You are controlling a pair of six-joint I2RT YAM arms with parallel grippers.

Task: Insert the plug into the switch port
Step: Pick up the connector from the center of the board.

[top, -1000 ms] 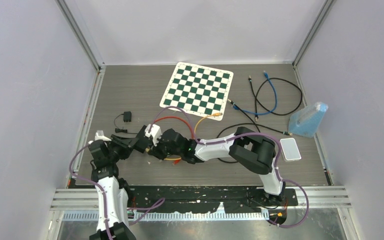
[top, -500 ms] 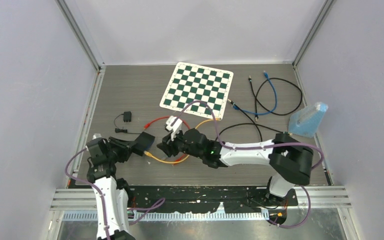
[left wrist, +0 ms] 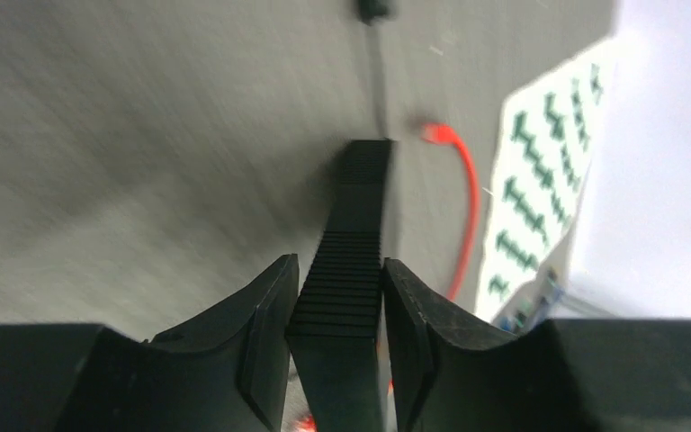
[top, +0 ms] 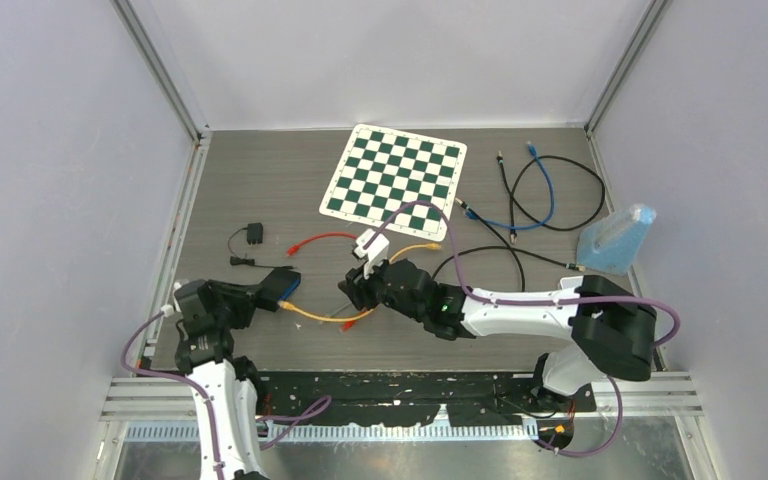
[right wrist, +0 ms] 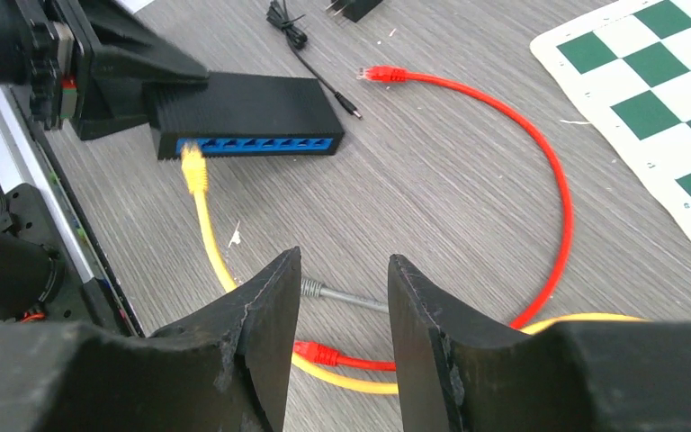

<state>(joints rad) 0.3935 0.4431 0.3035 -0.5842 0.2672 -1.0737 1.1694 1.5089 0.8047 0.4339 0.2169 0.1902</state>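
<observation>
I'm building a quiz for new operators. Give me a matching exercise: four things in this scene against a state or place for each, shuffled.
Things:
1. left claw
2. right claw
3. yellow plug
4. red cable

States or places:
A. open, holding nothing
B. lying in an arc on the table
C. shut on the switch
D. at the switch's blue port row

Pairs: 1-C, 2-A, 3-D, 4-B
</observation>
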